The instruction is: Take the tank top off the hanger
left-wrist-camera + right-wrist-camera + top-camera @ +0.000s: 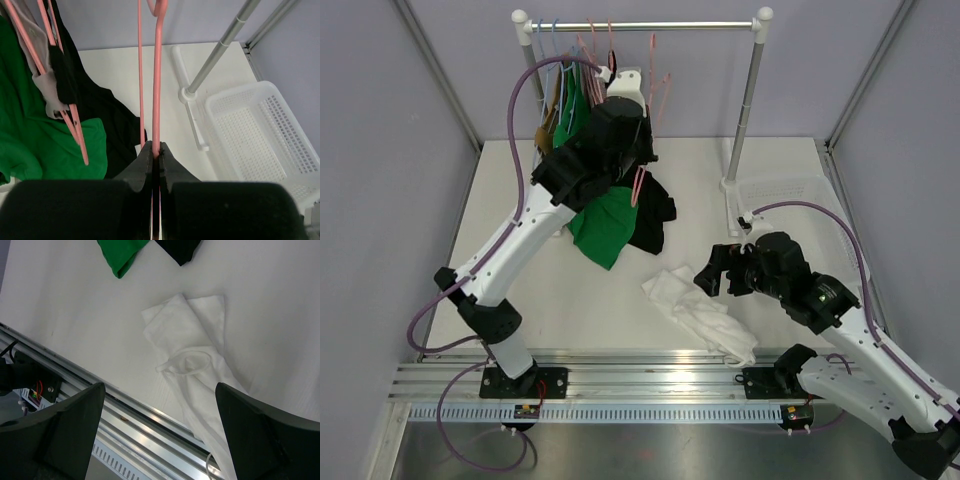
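A clothes rack (650, 25) of metal tube stands at the far side of the counter (580, 310), with several thin hangers on its bar. A green garment (605, 225) and a black garment (655, 215) hang from it in soft folds, their lower ends reaching the counter and crowding the space around the left arm. The left tool (156, 150) is pressed together on the shaft of a pink hanger (157, 75), a slim, smooth rod running straight up between its fingers. Just beside the rack's upright post (750, 110) sits a white plastic basket (260, 135), rectangular with perforated walls and floor. The white tank top (185, 335) lies off the hanger on the counter near the front edge, crumpled and folded over itself, one strap loop showing on top. The right tool (160, 390) hovers over it with its fingers spread wide, not touching the cloth. A ribbed aluminium rail (650, 375) runs along the near edge.
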